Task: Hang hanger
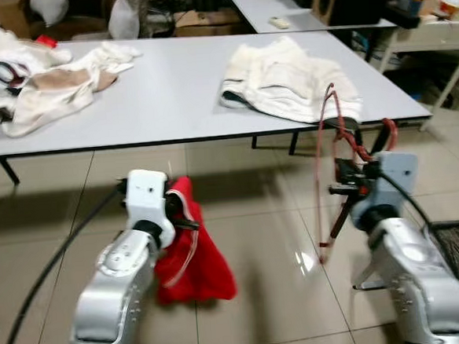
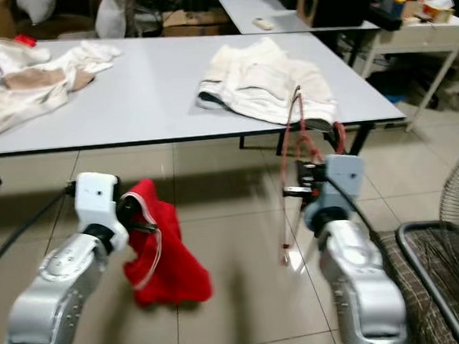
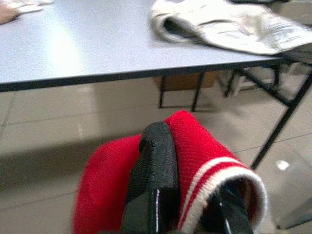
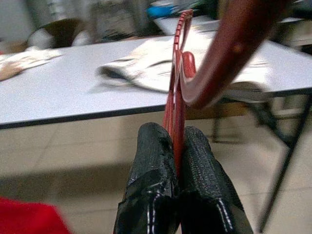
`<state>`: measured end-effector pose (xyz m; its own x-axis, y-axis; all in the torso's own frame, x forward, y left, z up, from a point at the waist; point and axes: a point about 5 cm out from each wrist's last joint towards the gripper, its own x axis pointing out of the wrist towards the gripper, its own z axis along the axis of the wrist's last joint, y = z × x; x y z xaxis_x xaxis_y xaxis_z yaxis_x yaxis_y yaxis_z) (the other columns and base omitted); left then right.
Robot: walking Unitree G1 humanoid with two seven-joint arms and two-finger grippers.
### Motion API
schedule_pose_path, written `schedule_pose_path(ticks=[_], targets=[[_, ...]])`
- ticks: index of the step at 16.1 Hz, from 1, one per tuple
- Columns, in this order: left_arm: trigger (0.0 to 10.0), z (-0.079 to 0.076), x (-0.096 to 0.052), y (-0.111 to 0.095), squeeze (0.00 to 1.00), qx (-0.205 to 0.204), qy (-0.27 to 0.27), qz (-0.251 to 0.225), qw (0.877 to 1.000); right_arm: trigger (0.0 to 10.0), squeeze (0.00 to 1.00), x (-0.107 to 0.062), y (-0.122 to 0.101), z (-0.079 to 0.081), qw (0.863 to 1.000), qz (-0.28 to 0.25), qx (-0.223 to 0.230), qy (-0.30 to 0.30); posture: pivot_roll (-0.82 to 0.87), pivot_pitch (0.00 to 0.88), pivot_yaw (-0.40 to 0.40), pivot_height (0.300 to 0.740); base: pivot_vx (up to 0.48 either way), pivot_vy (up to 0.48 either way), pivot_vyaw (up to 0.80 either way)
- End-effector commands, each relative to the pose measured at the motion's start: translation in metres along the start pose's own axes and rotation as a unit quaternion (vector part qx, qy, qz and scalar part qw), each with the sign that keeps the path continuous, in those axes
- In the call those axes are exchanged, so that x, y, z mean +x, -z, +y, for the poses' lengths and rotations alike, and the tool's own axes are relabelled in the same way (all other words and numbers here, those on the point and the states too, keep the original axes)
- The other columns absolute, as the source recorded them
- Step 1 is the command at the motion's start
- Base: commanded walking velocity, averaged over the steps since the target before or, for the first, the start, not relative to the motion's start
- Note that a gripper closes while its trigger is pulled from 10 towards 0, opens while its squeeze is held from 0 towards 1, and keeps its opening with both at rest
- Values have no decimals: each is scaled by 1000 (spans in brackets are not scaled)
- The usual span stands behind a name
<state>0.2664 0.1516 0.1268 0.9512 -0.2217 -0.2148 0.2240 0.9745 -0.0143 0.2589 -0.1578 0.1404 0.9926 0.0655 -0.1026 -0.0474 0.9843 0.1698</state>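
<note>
Hanger (image 1: 329, 165), a thin red frame, stands almost upright in front of the table (image 1: 169, 97), pinched low on its hook end by the right gripper (image 1: 343, 189), whose silver arm reaches forward from the lower right with the wrist level. On the left, the other silver arm is bent forward and its left gripper (image 1: 187, 222) holds a red garment (image 1: 190, 257) that sags toward the tiled floor (image 1: 258, 241). White clothes (image 1: 286, 81) lie heaped on the table's right end, and more pale clothes (image 1: 41, 75) lie on its left end. In the left wrist view, one black finger (image 3: 153, 180) presses on the garment's knit, and a white-striped cuff wraps the other finger. In the right wrist view, both black fingers (image 4: 151, 180) are closed together on the hanger's red wire, its curved hook rising past them. No writing or label can be read anywhere.
</note>
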Motion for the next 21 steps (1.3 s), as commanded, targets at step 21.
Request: schedule_pose_path(ticks=[21], targets=[[10000, -4, 2, -10, 0, 4, 11, -21, 1000, 10000, 0, 1, -3, -4, 1000, -7, -7, 8, -58, 0, -34, 740, 304, 0, 0]])
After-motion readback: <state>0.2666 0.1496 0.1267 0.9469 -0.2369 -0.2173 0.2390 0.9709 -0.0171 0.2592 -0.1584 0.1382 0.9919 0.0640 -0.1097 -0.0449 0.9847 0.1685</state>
